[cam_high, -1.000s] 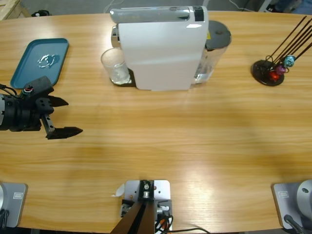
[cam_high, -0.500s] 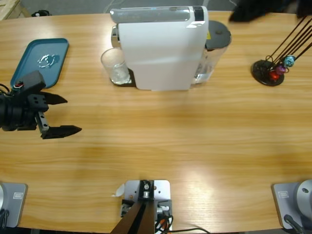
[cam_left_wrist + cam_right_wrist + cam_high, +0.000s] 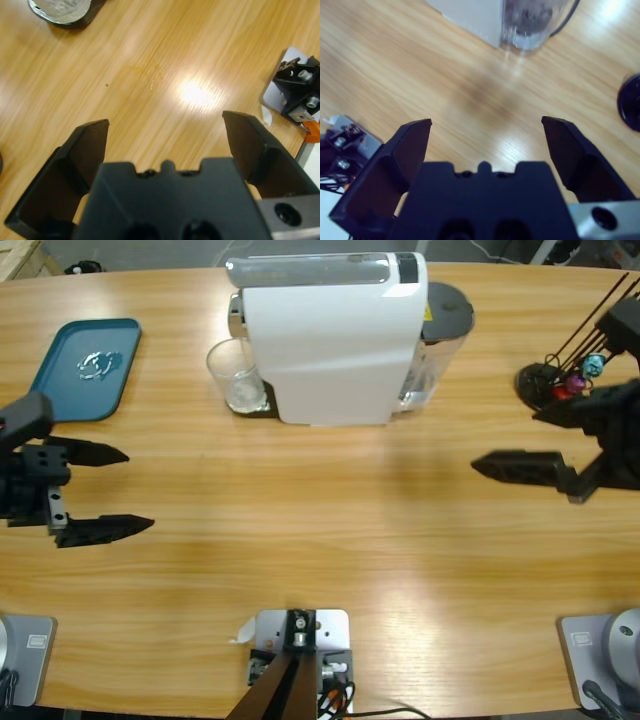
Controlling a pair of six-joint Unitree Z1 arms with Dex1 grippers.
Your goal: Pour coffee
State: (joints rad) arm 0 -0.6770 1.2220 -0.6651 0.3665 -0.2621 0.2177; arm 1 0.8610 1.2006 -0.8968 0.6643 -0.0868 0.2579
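Seemingly upright tumbler [image 3: 236, 376] beside machine [image 3: 330, 335]

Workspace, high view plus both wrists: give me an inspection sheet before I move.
Surface: wooden table, no spill seen.
Job's things: glass tumbler at the white coffee machine; no coffee seen in it.
Clutter: teal tray far left; black capsule stand far right.
Grippers: left gripper open, empty; right gripper open, empty.
Cables: black cable behind the water tank.
Surroundings: wooden crate and cables on the floor behind the table.
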